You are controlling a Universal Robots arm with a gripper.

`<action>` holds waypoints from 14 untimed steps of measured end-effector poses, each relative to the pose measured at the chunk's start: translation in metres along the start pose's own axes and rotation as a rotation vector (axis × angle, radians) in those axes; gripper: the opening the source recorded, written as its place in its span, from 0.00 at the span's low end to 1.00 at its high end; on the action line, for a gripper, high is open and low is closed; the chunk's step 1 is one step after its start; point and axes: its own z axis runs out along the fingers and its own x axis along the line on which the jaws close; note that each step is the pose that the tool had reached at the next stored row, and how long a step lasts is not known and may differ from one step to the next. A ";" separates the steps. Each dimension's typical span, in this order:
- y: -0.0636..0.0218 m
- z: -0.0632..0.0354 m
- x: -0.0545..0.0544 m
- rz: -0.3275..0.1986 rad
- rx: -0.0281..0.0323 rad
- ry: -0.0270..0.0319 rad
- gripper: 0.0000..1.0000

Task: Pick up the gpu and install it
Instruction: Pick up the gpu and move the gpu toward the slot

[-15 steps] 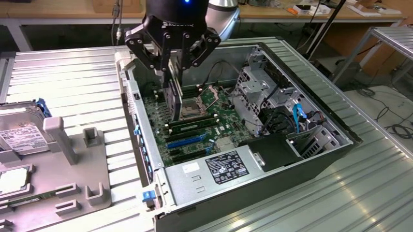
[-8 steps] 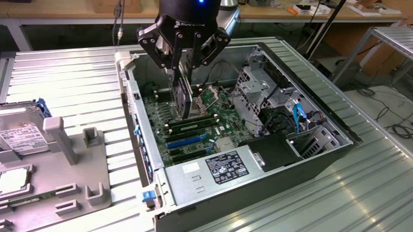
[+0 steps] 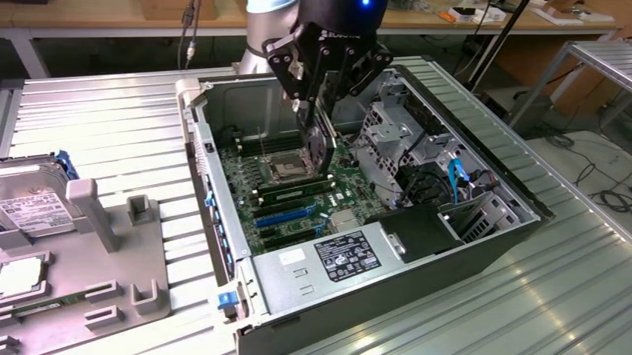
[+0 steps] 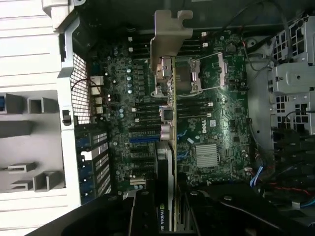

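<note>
The gpu [image 3: 317, 145], pinched edgewise between the jaws above the motherboard [image 4: 221, 115], may tilt and miss its slot, scraping components.

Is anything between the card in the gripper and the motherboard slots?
Nothing visible. The gripper holds the thin black gpu card edge-down above the green motherboard; the blue expansion slots lie uncovered, with no cables crossing them.

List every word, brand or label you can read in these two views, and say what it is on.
"NVIDIA QU", cut off at the picture's edge: on the gpu held by the gripper.
"DELL": on the motherboard.
"ROBOTIQ": on the gripper's body.
Power supply label and hard drive label: too small to read.
</note>
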 end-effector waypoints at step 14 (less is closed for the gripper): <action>0.0023 0.0005 -0.026 0.000 0.0000 0.0000 0.27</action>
